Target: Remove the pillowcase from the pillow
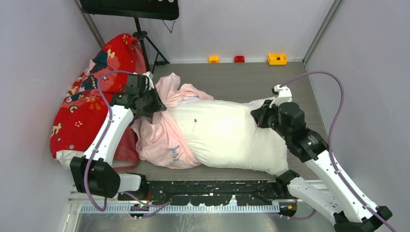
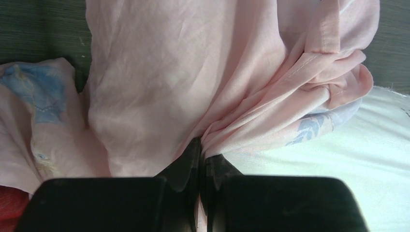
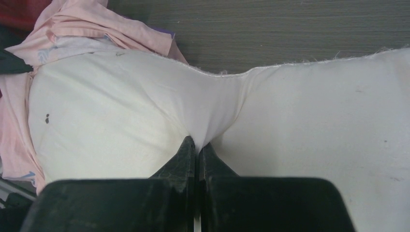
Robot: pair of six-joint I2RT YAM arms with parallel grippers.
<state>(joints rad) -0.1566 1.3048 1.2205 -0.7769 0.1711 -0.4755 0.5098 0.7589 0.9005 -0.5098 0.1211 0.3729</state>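
Note:
The plump white pillow (image 1: 227, 135) lies across the table, mostly bare. The pale pink pillowcase (image 1: 159, 135) with blue lettering is bunched over its left end. My left gripper (image 1: 153, 112) is shut on a gathered fold of the pillowcase (image 2: 159, 87), seen pinched at my fingertips in the left wrist view (image 2: 201, 147). My right gripper (image 1: 258, 117) is shut on a pinch of the pillow's white cover (image 3: 309, 121) at its far right corner; the fold is drawn between the tips (image 3: 197, 143). The pink case does not reach the pillow's right end.
A second pillow in a red cartoon case (image 1: 89, 99) leans at the left wall. A tripod (image 1: 145, 43) stands at the back left. Small yellow and red bins (image 1: 277, 59) sit along the back wall. Grey walls close both sides.

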